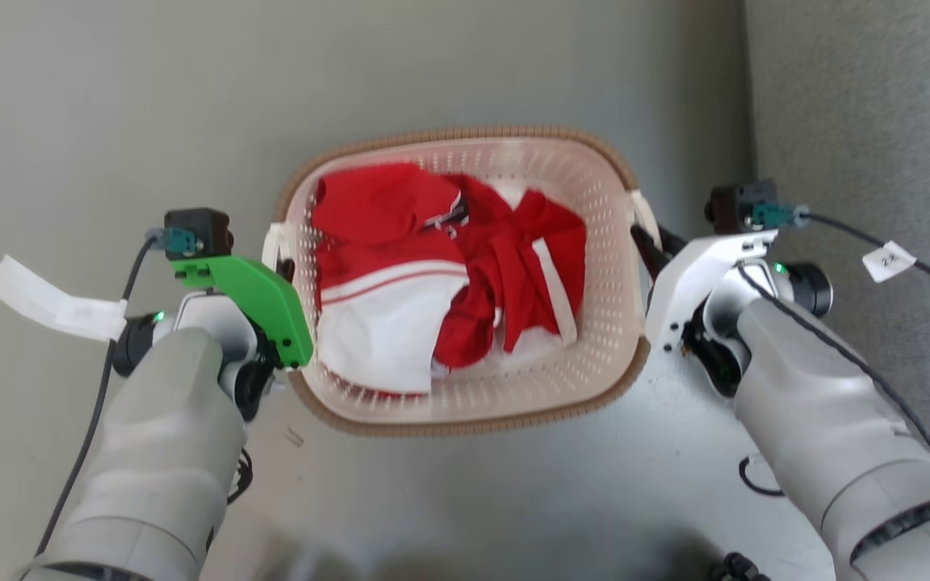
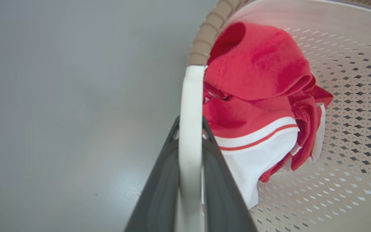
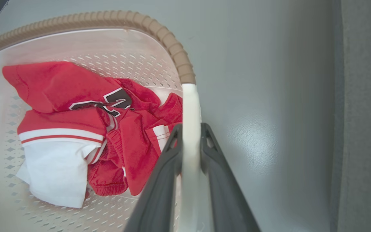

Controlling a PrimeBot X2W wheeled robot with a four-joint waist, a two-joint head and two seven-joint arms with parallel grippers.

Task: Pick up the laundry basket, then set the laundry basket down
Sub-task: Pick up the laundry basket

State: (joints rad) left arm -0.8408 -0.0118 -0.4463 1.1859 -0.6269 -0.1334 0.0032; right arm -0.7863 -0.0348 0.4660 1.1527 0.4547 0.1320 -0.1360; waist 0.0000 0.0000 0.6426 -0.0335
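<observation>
The cream-white perforated plastic laundry basket (image 1: pixel 598 242) with a brown woven-look rim shows mid-view over smooth grey floor (image 1: pixel 110 121), red-and-white clothes (image 1: pixel 433 266) inside. The left gripper (image 2: pixel 190 129) pinches its white handle (image 2: pixel 192 93) at nine o'clock; the right gripper (image 3: pixel 191 130) pinches the three o'clock handle (image 3: pixel 190 103).

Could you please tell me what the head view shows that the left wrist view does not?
Head view adds the whole laundry basket, the right claw at its handle and a grey textured strip. Left wrist view adds the close look: the left claw shut on the white left handle. Shared: the brown rim, red and white clothes and grey floor.
</observation>
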